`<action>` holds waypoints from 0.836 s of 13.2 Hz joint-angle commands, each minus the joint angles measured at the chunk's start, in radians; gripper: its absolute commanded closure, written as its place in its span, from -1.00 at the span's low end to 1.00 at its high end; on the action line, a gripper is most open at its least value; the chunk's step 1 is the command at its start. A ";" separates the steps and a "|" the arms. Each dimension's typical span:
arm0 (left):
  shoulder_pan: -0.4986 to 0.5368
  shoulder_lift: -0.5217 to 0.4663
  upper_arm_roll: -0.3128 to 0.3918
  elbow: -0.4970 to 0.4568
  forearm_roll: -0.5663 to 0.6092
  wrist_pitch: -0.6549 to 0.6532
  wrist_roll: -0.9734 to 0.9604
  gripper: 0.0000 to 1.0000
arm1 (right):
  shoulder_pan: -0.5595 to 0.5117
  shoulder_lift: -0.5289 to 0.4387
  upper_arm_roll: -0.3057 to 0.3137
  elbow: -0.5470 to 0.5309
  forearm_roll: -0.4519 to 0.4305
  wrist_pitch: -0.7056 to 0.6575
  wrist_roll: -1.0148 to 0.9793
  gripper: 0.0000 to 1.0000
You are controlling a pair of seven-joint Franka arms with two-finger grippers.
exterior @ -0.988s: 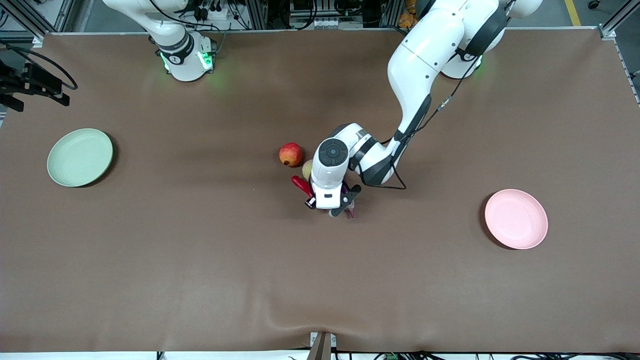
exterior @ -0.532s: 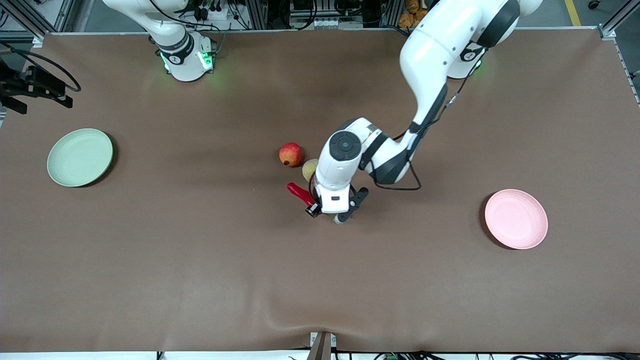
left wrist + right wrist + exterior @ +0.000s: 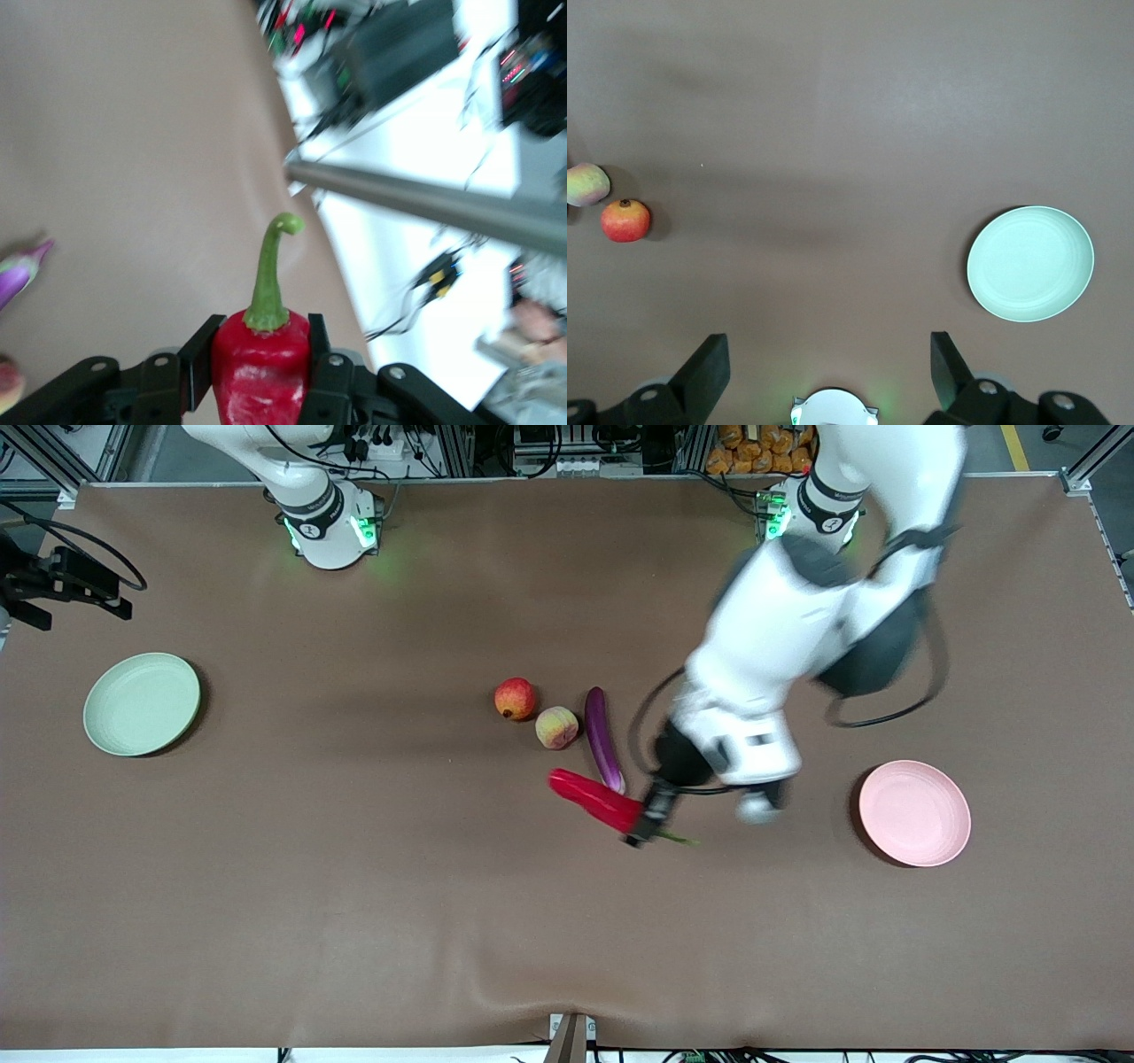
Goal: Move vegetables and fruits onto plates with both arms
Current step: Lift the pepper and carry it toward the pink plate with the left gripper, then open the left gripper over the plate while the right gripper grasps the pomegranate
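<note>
Between the left fingers: two black fingers (image 3: 197, 363) press on either side of the red chili pepper (image 3: 260, 365), clamped on it near its stem end.
Chili stem: the green stem (image 3: 269, 279) sticks out past the fingertips, curled at its tip.
Left gripper: the left gripper (image 3: 644, 822) is up in the air over the bare brown table (image 3: 354, 886), between the fruit cluster and the pink plate (image 3: 914, 812); the chili's red body reaches out from it toward the eggplant (image 3: 603, 739).
Left arm: it comes from its base at the table's back edge and bends down over the table's middle.
Eggplant: long, glossy purple, lying on the table just beside the peach (image 3: 556, 727), its nearer tip close to the held chili; its tip also shows at the edge of the left wrist view.
Peach: yellow-pink, on the table, nearly touching the pomegranate (image 3: 516, 698) and a little nearer the front camera than it.
Pomegranate: red-orange, on the table at the cluster's right-arm side.
Pink plate: on the table toward the left arm's end, nothing on it.
Green plate: the pale green plate (image 3: 142, 703) lies toward the right arm's end, nothing on it, well apart from the fruit.
Right gripper: the right gripper (image 3: 830, 376) waits high over the table with its fingers spread wide, holding nothing.
</note>
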 commanded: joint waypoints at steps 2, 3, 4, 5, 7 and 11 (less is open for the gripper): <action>0.136 -0.123 -0.005 -0.046 -0.004 -0.076 -0.016 0.42 | 0.004 0.118 0.001 0.021 -0.001 -0.002 0.006 -1.00; 0.175 -0.137 -0.004 -0.046 0.001 -0.105 -0.007 0.42 | 0.001 0.170 0.001 0.015 -0.001 -0.010 0.008 -1.00; 0.210 -0.138 -0.005 -0.046 0.036 -0.129 0.004 0.42 | -0.002 0.192 0.000 0.018 -0.001 -0.017 0.003 -1.00; 0.227 -0.138 -0.005 -0.046 0.087 -0.165 0.025 0.42 | 0.004 0.208 0.000 0.017 0.000 -0.018 0.008 -1.00; 0.259 -0.128 -0.007 -0.070 0.147 -0.240 0.134 0.42 | 0.061 0.248 0.001 0.014 0.017 0.005 0.031 -1.00; 0.317 -0.059 -0.007 -0.113 0.266 -0.346 0.378 0.42 | 0.119 0.251 0.003 -0.024 0.209 0.038 0.258 -1.00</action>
